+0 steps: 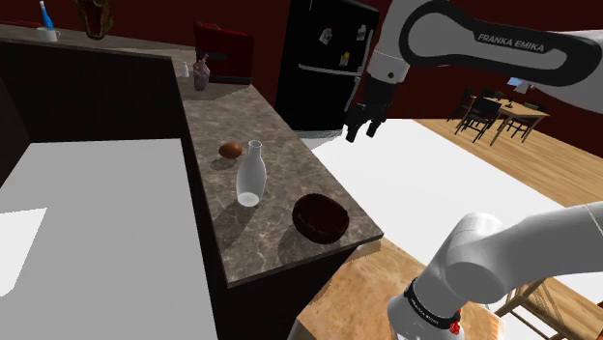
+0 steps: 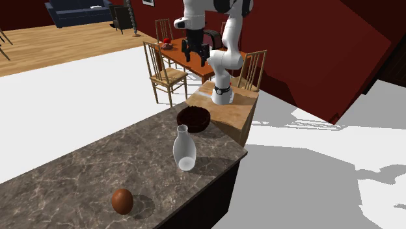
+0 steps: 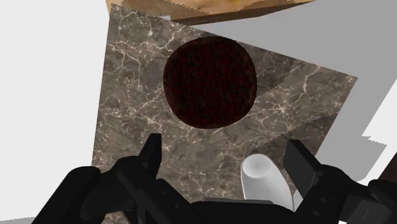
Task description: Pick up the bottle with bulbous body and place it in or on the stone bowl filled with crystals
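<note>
Tool (image 1: 360,128) hangs released high over the bottle (image 1: 250,174) and dark bowl (image 1: 321,216); its arm (image 1: 454,39) reads FRANKA EMIKA.

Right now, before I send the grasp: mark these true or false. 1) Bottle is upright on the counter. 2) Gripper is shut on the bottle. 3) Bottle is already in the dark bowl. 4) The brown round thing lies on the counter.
1) True. The bottle stands upright on the marble counter.
2) False. The gripper is open and hangs in the air above the counter, holding nothing.
3) False. The bottle stands on the counter beside the dark bowl, apart from it.
4) True. The brown round thing lies on the counter, on the bottle's side away from the bowl.
</note>
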Action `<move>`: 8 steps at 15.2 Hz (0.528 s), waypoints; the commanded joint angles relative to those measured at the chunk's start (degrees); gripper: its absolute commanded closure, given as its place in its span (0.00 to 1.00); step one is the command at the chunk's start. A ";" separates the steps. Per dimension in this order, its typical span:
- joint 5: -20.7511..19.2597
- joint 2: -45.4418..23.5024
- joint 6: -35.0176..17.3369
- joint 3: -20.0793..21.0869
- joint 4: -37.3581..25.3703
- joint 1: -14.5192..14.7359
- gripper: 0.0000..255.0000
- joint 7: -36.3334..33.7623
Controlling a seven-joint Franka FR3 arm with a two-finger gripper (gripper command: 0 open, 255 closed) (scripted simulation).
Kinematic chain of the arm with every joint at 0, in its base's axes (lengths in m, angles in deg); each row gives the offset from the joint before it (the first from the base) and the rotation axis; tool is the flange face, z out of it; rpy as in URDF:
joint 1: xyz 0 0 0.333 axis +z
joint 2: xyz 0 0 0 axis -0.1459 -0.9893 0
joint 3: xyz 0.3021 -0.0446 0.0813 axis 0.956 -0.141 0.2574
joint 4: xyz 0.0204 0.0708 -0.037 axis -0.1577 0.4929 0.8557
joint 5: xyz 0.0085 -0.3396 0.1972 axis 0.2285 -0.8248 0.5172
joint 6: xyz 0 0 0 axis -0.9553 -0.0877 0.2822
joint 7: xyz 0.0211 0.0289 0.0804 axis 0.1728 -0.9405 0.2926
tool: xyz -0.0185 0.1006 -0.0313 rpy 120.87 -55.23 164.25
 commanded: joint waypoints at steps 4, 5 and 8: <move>0.99 -9.95 -5.46 1.34 -4.05 0.93 0.00 -1.75; 1.13 -12.04 -6.35 1.57 -5.14 1.09 0.00 -2.05; 1.45 -18.37 -8.68 2.25 -8.86 1.53 0.00 -2.93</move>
